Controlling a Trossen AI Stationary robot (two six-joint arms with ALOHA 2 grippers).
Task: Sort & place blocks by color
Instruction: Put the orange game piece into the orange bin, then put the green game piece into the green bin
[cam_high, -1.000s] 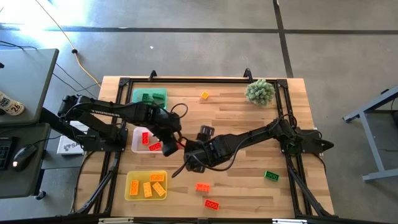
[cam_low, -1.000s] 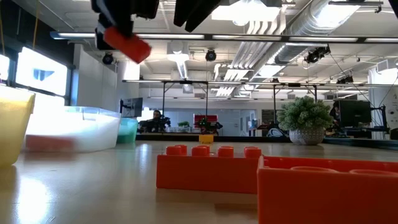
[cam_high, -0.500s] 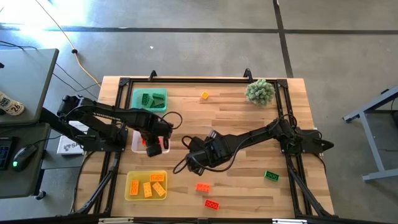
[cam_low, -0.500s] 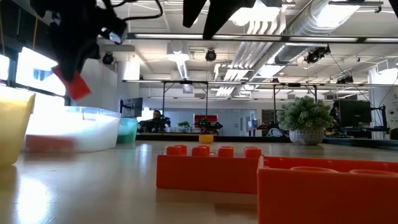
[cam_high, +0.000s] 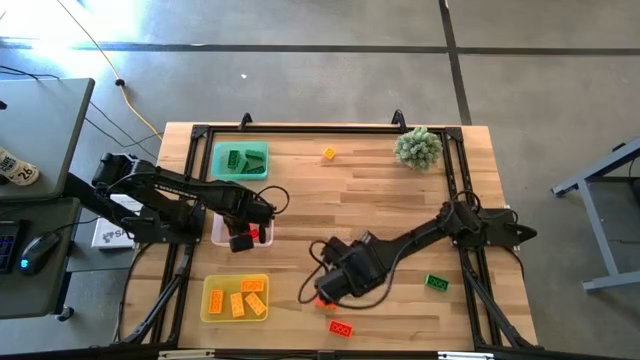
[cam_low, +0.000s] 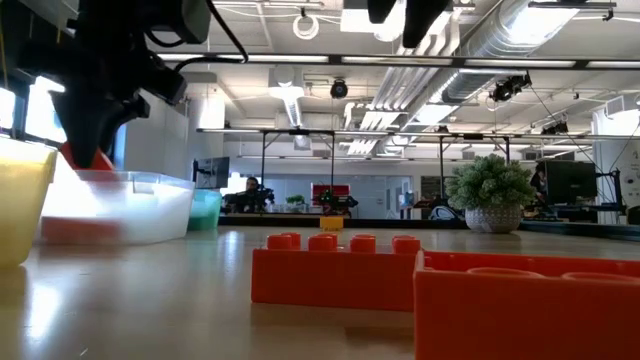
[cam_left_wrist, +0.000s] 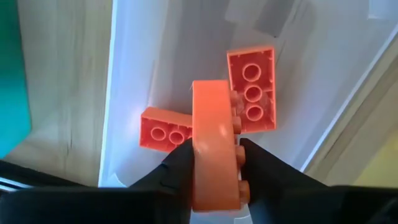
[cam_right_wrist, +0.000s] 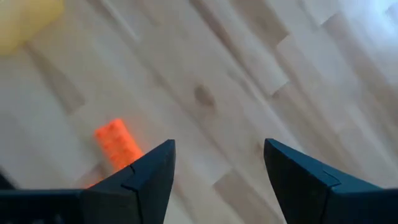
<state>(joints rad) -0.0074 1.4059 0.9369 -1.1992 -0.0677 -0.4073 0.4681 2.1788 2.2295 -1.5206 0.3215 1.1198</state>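
Over the clear tray (cam_high: 218, 228) on the bench (cam_high: 380, 190), the left claw (cam_left_wrist: 214, 163) is clenched on a red block (cam_left_wrist: 214, 146), held on edge with its studs sideways, above two red blocks (cam_left_wrist: 252, 90) lying in the tray. I judge the risk to be in the drop: let go on edge, the block could strike those below, tip and bounce over the tray's low wall onto the bench. The block is a small, glossy, studded brick, hard and light. Near the bench's front, the right claw (cam_right_wrist: 217, 168) hangs released, its jaws wide apart above bare wood, with a red block (cam_right_wrist: 117, 144) just ahead of it. Coming down askew, a finger could nudge that brick aside rather than straddle it.
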